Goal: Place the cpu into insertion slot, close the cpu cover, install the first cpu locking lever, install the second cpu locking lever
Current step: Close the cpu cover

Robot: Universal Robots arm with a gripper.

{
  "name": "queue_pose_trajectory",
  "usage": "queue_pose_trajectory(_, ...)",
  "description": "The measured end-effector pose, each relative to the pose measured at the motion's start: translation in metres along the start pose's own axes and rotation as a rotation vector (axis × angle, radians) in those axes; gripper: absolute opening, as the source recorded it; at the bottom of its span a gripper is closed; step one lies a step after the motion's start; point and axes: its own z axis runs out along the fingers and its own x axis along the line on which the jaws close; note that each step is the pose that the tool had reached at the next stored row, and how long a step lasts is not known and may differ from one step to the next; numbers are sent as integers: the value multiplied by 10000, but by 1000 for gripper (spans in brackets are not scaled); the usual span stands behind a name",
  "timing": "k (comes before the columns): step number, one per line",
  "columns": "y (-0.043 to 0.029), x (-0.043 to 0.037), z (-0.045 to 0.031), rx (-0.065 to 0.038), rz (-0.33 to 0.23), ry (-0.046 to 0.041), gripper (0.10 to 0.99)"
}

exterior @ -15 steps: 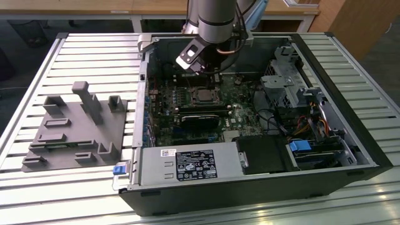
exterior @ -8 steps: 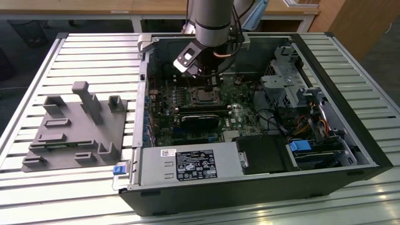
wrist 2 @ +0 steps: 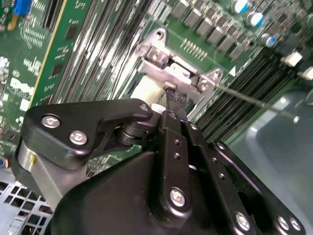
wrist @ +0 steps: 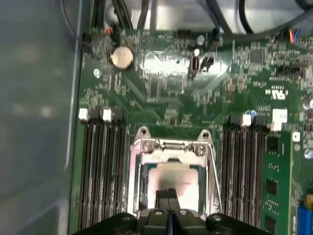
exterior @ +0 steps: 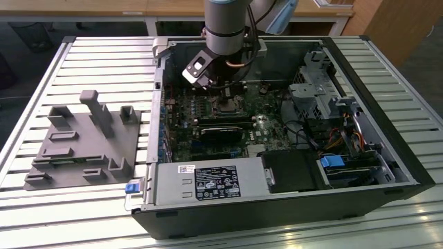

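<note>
The cpu (wrist: 174,177), a pale square chip, lies in the insertion slot (wrist: 146,200) on the green board. The cpu cover (wrist: 171,146), a silvery frame with a window, appears to lie down around the chip. My gripper (wrist: 168,197) hangs straight over the slot's near edge, fingers pressed together and shut with nothing seen between them. In the second wrist view the gripper (wrist 2: 174,98) has its tips touching the cover's silvery bracket (wrist 2: 161,61). A thin wire locking lever (wrist 2: 254,100) sticks out sideways from that bracket. In the exterior view the gripper (exterior: 223,93) stands just above the slot (exterior: 225,107).
Black memory slots (wrist: 100,166) flank the socket on both sides. The case wall (wrist: 34,117) rises close by. A power supply (exterior: 207,181) and drive cage (exterior: 318,83) fill the open case (exterior: 408,155). A grey fixture block (exterior: 83,140) sits at the exterior view's left.
</note>
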Motion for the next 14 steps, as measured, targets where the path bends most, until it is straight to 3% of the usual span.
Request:
queue_pose_trajectory(7, -51, -1, 43, 1, -2, -1, 106)
queue_pose_trajectory(12, -45, 4, -72, -1, 2, 35, 106)
queue_pose_trajectory(14, -34, 5, -80, -2, 0, 38, 106)
